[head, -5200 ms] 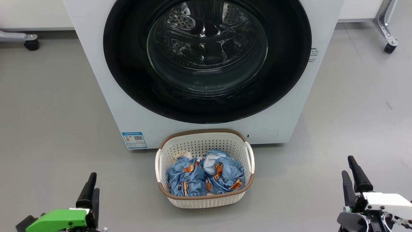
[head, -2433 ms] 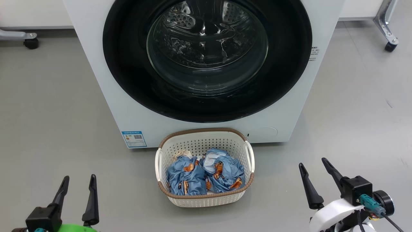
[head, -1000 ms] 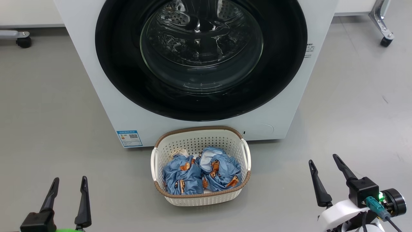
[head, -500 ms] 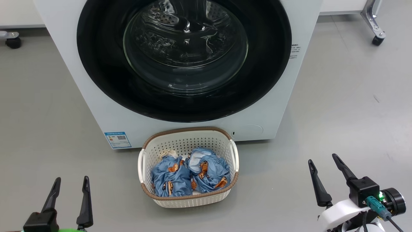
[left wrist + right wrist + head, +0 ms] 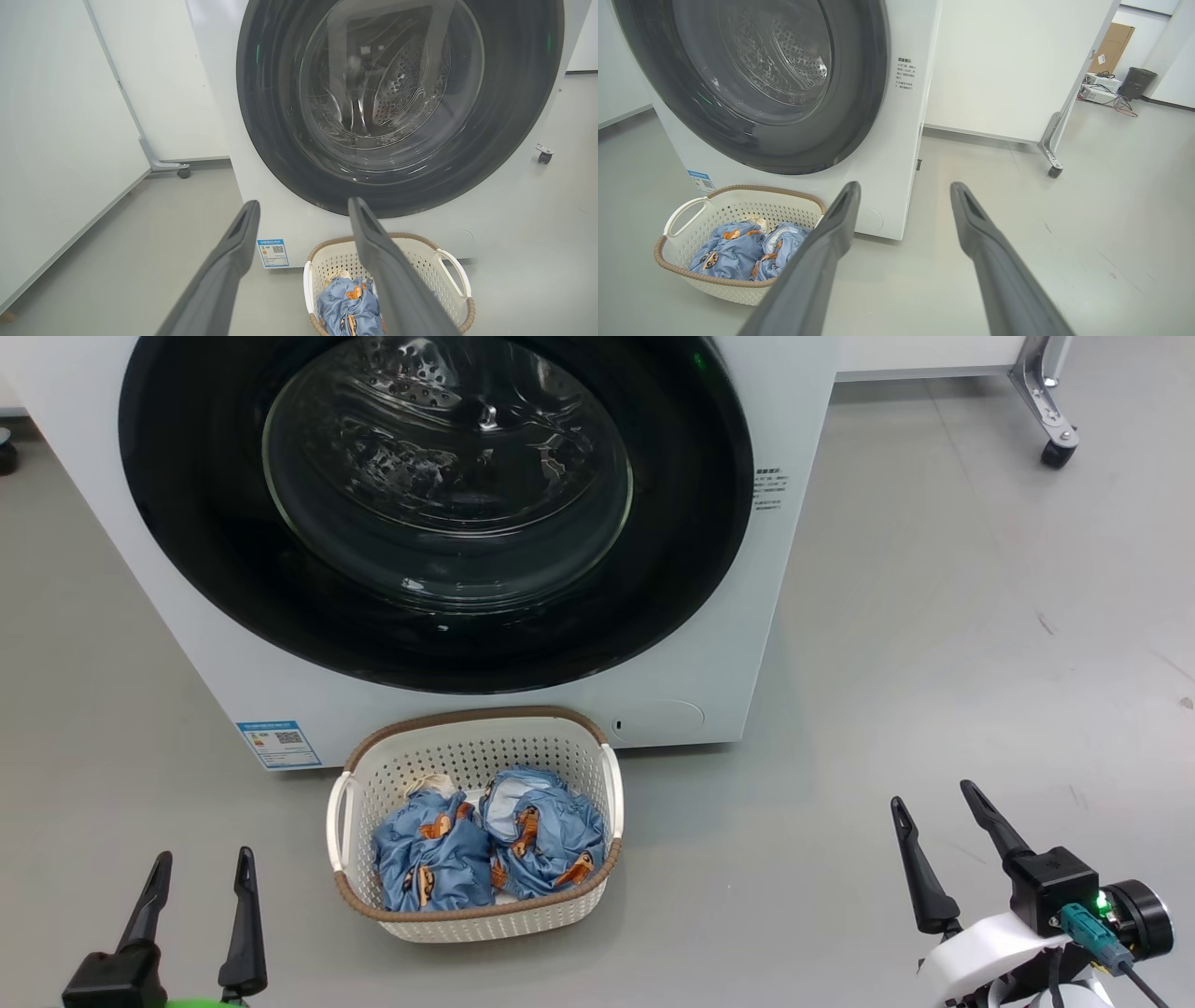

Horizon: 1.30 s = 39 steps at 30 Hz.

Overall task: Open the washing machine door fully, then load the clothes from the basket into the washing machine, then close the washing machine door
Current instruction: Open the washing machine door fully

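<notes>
Sitting in the basket (image 5: 476, 924) were the clothes (image 5: 439, 859), right by the shut washing machine door (image 5: 448, 504); left fingers (image 5: 245, 924) and right fingers (image 5: 920, 877) both wide open, empty.

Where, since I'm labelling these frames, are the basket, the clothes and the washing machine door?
the basket (image 5: 474, 926): head view, on its perforated front wall.
the clothes (image 5: 431, 866): head view, on the left garment's blue fabric.
the washing machine door (image 5: 448, 653): head view, on its lower black rim.
</notes>
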### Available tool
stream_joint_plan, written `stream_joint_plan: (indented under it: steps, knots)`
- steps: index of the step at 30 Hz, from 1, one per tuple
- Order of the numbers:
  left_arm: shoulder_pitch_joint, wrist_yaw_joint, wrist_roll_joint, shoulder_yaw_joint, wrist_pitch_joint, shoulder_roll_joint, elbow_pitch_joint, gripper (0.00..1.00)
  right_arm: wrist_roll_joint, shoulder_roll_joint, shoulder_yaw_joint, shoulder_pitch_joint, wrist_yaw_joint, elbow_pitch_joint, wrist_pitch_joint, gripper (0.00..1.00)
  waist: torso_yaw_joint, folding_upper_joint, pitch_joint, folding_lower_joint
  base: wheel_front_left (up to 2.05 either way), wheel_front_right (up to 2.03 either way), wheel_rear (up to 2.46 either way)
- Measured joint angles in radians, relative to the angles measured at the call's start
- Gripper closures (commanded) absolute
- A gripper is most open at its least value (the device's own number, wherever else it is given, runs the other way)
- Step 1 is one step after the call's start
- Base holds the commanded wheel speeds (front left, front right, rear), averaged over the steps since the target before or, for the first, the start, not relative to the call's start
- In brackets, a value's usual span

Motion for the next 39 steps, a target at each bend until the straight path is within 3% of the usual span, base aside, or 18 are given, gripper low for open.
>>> stream_joint_plan:
  steps: [27, 28, 29, 30, 39]
  knots:
    - [-0.001, -0.003, 0.0, 0.007, 0.0, -0.005, -0.001, 0.0, -0.01, 0.014, -0.032, 0.0, 0.009, -0.024, 0.0, 0.0, -0.003, 0.0, 0.0, 0.0, 0.39, 0.39, -0.78]
    - [-0.001, -0.003, 0.0, 0.007, 0.0, -0.005, -0.001, 0.0, -0.01, 0.016, -0.035, 0.0, 0.012, -0.025, 0.0, 0.28, -0.004, 0.0, 0.0, 0.0, 0.05, 0.05, -0.11]
    - [-0.001, -0.003, 0.0, 0.007, 0.0, -0.005, -0.001, 0.0, -0.01, 0.019, -0.039, 0.0, 0.015, -0.028, 0.0, 0.7, -0.004, 0.0, 0.001, 0.0, 0.03, 0.03, -0.06]
    - [-0.001, -0.003, 0.0, 0.007, 0.0, -0.006, -0.001, 0.0, -0.009, 0.022, -0.039, 0.0, 0.016, -0.029, 0.0, 1.0, -0.004, 0.0, 0.002, 0.0, 0.0, 0.0, -0.01]
    - [-0.001, -0.003, -0.001, 0.005, 0.0, -0.006, -0.001, 0.0, -0.008, 0.036, -0.039, -0.001, 0.02, -0.044, 0.0, 1.0, -0.002, 0.0, 0.004, 0.0, 0.0, 0.0, 0.0]
